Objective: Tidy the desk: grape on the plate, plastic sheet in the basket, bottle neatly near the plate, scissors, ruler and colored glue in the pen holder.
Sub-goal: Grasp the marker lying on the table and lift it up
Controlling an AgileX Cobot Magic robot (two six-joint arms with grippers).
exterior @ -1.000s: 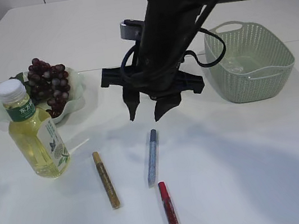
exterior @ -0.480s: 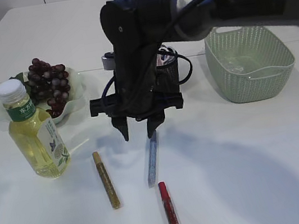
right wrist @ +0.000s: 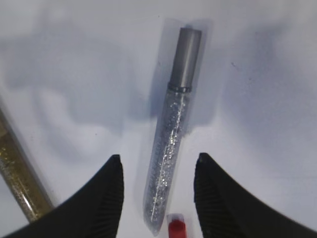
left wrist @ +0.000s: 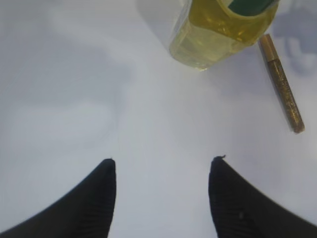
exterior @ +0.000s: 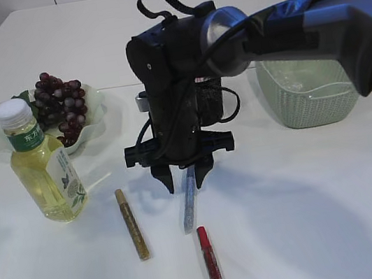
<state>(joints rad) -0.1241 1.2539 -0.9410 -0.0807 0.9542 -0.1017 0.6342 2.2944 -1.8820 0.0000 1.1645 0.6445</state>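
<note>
Since a second ago the right gripper has dropped from above the table's middle to just over the silver glue pen, its fingers spread wide with the pen's upper part between them, untouched. Well to its left stands the bottle, with the grapes on the plate behind it. Nearer on the left lies the gold glue pen; just below the gripper lies the red glue pen. Behind it, mostly hidden by the arm, is the pen holder, and the basket sits well to its right. The left gripper hovers open over bare table, the bottle ahead of it.
</note>
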